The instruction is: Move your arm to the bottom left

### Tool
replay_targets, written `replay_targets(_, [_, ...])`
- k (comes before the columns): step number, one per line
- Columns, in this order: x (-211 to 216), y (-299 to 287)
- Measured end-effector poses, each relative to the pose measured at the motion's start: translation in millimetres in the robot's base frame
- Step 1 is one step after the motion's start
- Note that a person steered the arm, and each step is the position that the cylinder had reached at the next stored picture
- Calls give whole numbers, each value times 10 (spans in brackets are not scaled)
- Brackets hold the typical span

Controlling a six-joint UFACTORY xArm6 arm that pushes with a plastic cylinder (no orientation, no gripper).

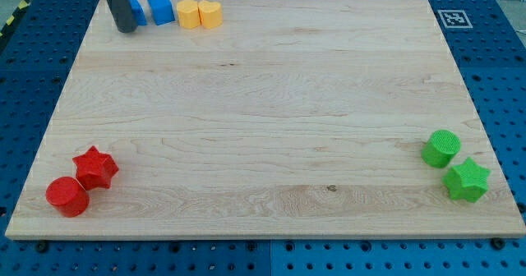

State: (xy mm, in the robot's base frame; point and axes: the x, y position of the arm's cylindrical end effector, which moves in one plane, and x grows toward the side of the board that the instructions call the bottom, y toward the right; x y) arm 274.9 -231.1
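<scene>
The dark straight rod runs out of the view's top edge, so only its lower length down to my tip shows. It covers most of a blue block just behind it, shape not determinable. Whether my tip touches that block cannot be told.

pale matt wood board; blocks look like matt plastic, perhaps

Single camera view, set high in front of the wooden board, looking down at a slant. Board's far edge narrows toward the view's top. Whole board in frame; blue perforated table shows around it.
</scene>
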Motion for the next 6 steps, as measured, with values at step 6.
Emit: replay_targets(6, [3305,-723])
